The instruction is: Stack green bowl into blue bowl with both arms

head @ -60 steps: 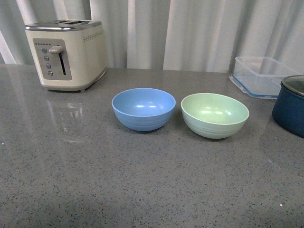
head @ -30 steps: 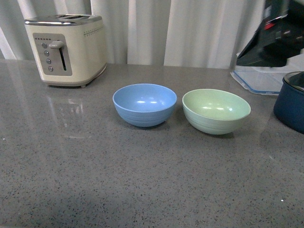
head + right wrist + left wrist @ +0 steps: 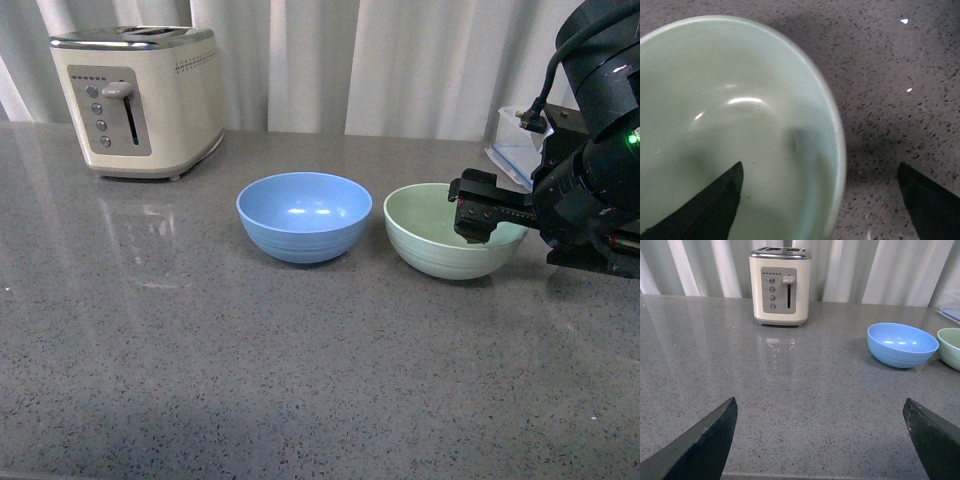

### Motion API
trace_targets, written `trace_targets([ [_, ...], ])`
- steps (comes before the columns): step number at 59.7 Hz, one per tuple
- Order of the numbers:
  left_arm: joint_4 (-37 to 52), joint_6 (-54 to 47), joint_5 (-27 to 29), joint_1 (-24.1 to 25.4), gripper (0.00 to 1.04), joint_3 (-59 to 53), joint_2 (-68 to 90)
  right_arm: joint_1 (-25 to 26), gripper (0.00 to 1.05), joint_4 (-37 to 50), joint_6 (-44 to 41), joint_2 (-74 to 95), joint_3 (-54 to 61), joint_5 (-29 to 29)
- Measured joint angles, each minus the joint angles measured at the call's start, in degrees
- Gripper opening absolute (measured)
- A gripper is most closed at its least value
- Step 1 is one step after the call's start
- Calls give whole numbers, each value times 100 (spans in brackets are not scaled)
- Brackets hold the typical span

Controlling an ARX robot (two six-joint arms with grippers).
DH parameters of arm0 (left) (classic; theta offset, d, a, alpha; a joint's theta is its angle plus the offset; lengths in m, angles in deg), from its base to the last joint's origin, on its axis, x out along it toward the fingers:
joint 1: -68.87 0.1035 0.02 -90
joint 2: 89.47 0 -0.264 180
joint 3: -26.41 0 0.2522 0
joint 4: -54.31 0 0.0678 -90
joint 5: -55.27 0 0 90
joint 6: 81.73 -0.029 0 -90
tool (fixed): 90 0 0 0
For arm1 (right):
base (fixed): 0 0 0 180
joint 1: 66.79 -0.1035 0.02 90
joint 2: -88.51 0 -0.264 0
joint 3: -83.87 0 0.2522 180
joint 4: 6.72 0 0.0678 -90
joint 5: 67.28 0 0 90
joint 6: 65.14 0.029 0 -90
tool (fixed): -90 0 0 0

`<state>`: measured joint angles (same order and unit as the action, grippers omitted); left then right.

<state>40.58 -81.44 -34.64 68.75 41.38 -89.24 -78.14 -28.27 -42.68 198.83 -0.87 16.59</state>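
**Front view:** The right end effector (image 3: 478, 218) hung over the right side of the green bowl (image 3: 432, 240). The bowl stood on the grey table (image 3: 300, 380) just right of the blue bowl (image 3: 304, 216), the two apart. A toaster (image 3: 140, 98) sat far left.

**Left wrist view:** The left end effector (image 3: 819, 402) was spread wide and empty above bare table, well apart from both bowls.

**Right wrist view:** The right end effector's fingers (image 3: 705, 210) straddled the green bowl's rim, one inside and one outside, parted and gripping nothing.

The step in hand appeared to be grasping the green bowl. The next move likely called for closing on the rim, then lifting the bowl across to the blue one.
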Motion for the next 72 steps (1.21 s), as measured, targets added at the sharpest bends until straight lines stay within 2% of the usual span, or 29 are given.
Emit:
trace_targets([
  [24, 0, 0, 0, 0, 98, 0, 0, 175, 25, -85, -2, 149, -208, -96],
  [30, 0, 0, 0, 0, 98, 0, 0, 212, 8, -85, -9, 136, -205, -122],
  [33, 0, 0, 0, 0, 98, 0, 0, 234, 2, -83, -9, 72, -205, -92],
  [47, 0, 0, 0, 0, 98, 0, 0, 149, 1, -33, -149, -605, -149, -57],
  [64, 0, 0, -2, 0, 98, 0, 0, -988, 1, -186, -330, -505, -1193, -24],
  [72, 0, 0, -2, 0, 98, 0, 0, -1285, 1, -260, -435, -17, -1644, -59],
])
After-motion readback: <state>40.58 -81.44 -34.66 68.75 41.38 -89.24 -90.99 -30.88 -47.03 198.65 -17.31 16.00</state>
